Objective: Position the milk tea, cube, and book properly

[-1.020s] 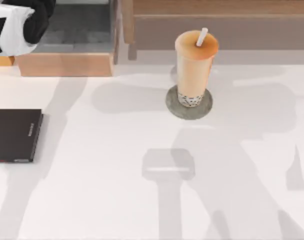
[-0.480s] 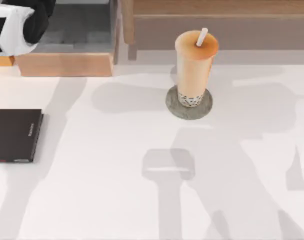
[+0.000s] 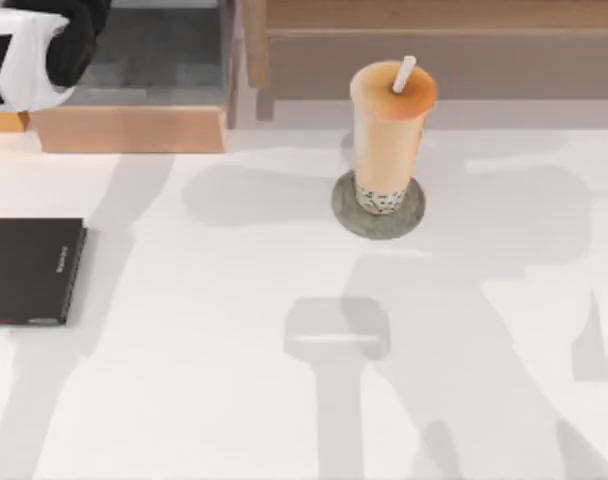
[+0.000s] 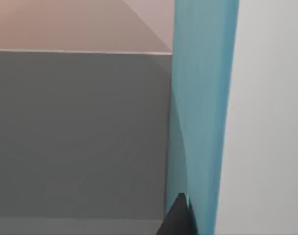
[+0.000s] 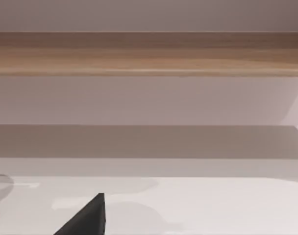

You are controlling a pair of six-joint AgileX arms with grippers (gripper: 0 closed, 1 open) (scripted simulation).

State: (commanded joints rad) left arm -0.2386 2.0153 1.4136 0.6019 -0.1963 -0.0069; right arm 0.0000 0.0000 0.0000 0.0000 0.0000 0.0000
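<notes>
The left arm (image 3: 39, 50) sits at the far left corner of the top view, over a wooden shelf (image 3: 134, 125). Its wrist view shows one dark fingertip (image 4: 178, 215) against a tall teal surface, probably the book (image 4: 203, 112); whether the fingers are clamped on it cannot be told. The right wrist view shows one dark fingertip (image 5: 87, 218) above the white table (image 5: 212, 205), with nothing held in sight and its opening unclear. One milk tea (image 3: 389, 130) stands upright on one grey round disc (image 3: 378, 208) at the table's far middle, peach-orange, with a white straw and dark pearls at its base. One thin black slab (image 3: 29, 270) lies flat at the left edge.
</notes>
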